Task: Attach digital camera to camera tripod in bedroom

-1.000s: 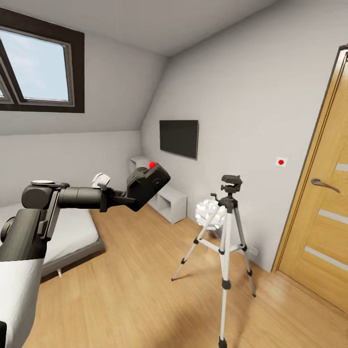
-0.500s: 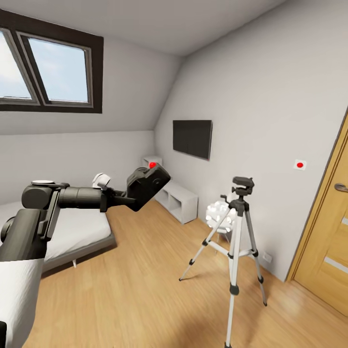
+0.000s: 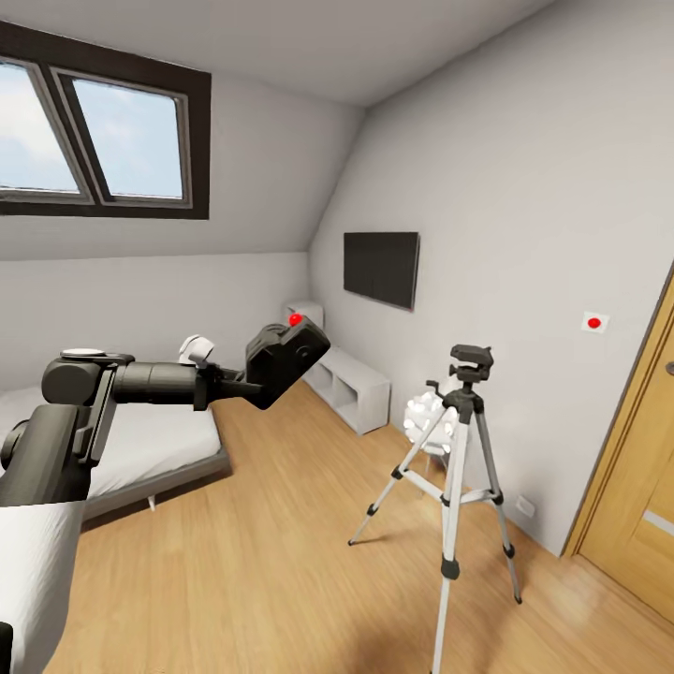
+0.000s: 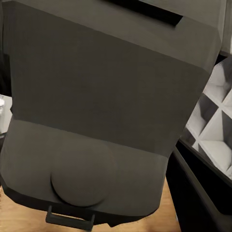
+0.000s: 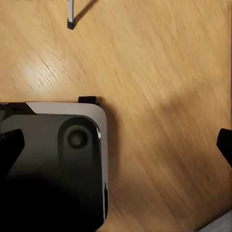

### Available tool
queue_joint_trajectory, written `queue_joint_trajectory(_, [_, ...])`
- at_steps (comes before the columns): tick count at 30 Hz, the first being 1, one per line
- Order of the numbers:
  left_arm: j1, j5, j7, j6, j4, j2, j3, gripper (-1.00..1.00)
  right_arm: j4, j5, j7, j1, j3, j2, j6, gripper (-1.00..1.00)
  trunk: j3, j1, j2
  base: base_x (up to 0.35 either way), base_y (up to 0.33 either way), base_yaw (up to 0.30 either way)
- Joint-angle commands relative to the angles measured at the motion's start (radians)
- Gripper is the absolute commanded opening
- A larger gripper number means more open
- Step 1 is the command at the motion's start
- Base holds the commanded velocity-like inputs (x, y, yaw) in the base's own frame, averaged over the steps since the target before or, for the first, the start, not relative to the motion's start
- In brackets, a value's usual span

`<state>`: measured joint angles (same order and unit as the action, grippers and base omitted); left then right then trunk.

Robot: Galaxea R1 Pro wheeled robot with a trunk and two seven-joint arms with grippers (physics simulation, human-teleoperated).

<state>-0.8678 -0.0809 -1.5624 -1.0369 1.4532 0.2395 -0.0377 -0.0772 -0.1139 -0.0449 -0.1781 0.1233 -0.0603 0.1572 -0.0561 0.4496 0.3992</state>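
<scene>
In the bedroom point(image 3: 281, 524), left gripper point(image 3: 245, 379) grips digital camera point(image 3: 285, 356)

No text, label, brand or number can be read anywhere. The nearest thing to a sign is a small white wall plate point(image 3: 594, 323) with a plain red dot, beside the door point(image 3: 646, 487) — no lettering on it. The camera point(image 3: 285, 358) bears a red button but no wording, and its grey body close up point(image 4: 106, 111) is blank. The dark wall screen point(image 3: 381, 268) is blank too.
</scene>
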Motion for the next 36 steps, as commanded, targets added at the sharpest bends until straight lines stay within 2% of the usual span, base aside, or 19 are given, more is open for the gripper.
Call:
queue_joint_trajectory(1, [0.000, -0.008, -0.008, -0.010, 0.001, 0.000, -0.001, -1.00, -0.004, -0.010, 0.000, -0.001, 0.009, 0.000, 0.007, 1.00, 0.001, 0.000, 0.001, 0.027, -0.269, 0.234])
queue_joint_trajectory(30, [0.000, -0.010, -0.008, -0.010, 0.001, 0.001, -0.001, -1.00, -0.004, -0.010, 0.000, -0.001, 0.009, 0.000, 0.007, 1.00, 0.016, 0.000, 0.001, 0.004, -0.305, 0.229])
queue_joint_trajectory(36, [0.000, -0.011, -0.008, -0.010, 0.001, 0.009, -0.001, -1.00, -0.004, -0.010, 0.000, -0.001, 0.009, 0.000, 0.007, 1.00, 0.017, 0.000, 0.001, 0.000, -0.312, 0.085])
